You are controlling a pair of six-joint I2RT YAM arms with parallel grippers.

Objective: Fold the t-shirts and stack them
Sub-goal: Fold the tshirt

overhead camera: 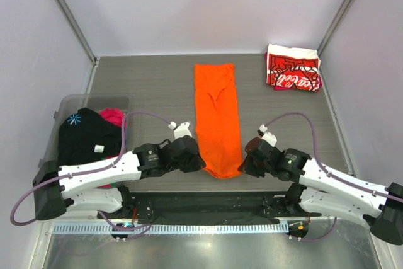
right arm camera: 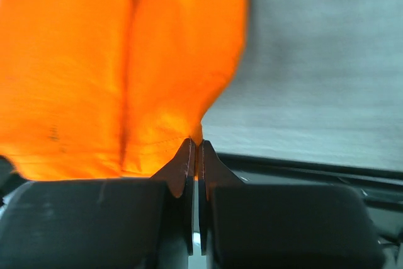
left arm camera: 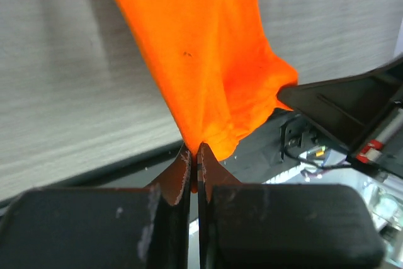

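Observation:
The bright orange t-shirt (overhead camera: 217, 114) lies as a long narrow strip down the middle of the table. My left gripper (overhead camera: 200, 163) is shut on its near left corner (left arm camera: 208, 80). My right gripper (overhead camera: 242, 165) is shut on its near right corner (right arm camera: 113, 61). Both near corners are lifted slightly at the front edge. A folded red-and-white Coca-Cola t-shirt (overhead camera: 292, 68) lies at the far right corner.
A clear bin (overhead camera: 69, 102) at the left holds a black t-shirt (overhead camera: 85, 135) with a pink one (overhead camera: 113, 116) behind it. Grey walls enclose the table. A black rail (overhead camera: 208, 203) runs along the near edge.

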